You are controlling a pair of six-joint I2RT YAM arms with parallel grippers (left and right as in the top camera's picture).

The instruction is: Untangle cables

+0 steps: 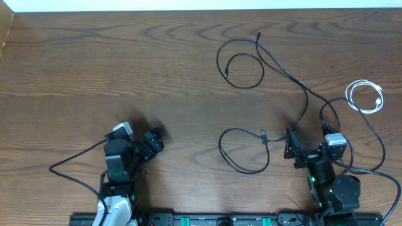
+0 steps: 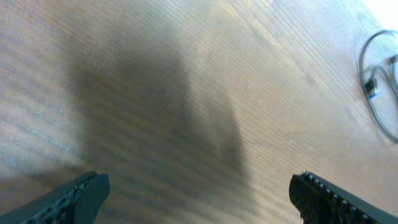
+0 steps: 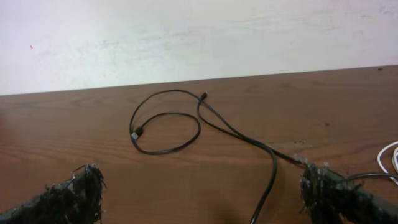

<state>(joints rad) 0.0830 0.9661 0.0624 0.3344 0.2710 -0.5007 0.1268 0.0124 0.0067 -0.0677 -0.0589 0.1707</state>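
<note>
Long black cables (image 1: 245, 69) lie on the wooden table (image 1: 125, 63). One forms a loop at the back centre, and its run comes forward to my right gripper (image 1: 293, 149). Another black loop (image 1: 242, 154) lies at front centre, just left of that gripper. A white cable (image 1: 366, 97) is coiled at the right. In the right wrist view a black cable (image 3: 270, 180) passes between the open fingers (image 3: 323, 193), nearer the right one, touching neither. My left gripper (image 1: 152, 140) stands open over bare wood. Its wrist view shows only a blurred cable loop (image 2: 379, 87) at the right edge.
The table's far edge (image 3: 186, 84) meets a pale wall. Thick black cords trail from both wrists. A black rail (image 1: 207, 220) runs along the front edge between the arms.
</note>
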